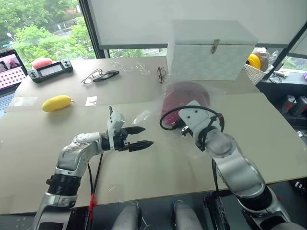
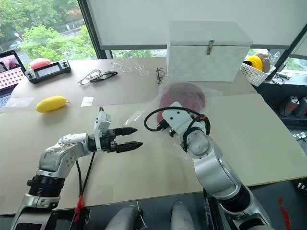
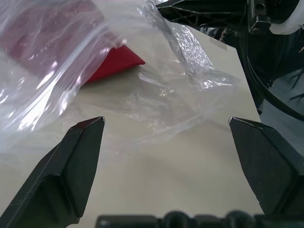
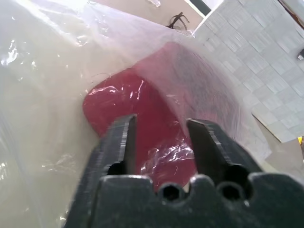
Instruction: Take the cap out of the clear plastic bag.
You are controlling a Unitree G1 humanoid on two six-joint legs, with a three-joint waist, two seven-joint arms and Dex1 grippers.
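Observation:
The dark red cap point(image 1: 184, 93) lies inside the clear plastic bag point(image 1: 144, 115) on the beige table, just in front of a white box. My right gripper point(image 4: 164, 126) reaches into the bag's near side. Its fingers point(image 4: 124, 142) are drawn close on either side of the cap's red edge, with glossy bag film over it. To the left, my left gripper point(image 1: 147, 136) hovers open above the table, pointing right at the bag's loose crinkled end. In the left wrist view a red corner of the cap point(image 3: 118, 61) shows at that end, beyond the spread left gripper point(image 3: 166, 123).
The white box point(image 1: 211, 50) stands behind the bag. Dark eyeglasses point(image 1: 100, 75), another pair point(image 1: 161, 74) and clear plastic glasses point(image 1: 129, 67) lie at the back. A yellow object point(image 1: 56, 102), a handheld console point(image 1: 50, 70), a laptop point(image 1: 9, 72) and a white basket point(image 1: 254, 72) sit around the table's edges.

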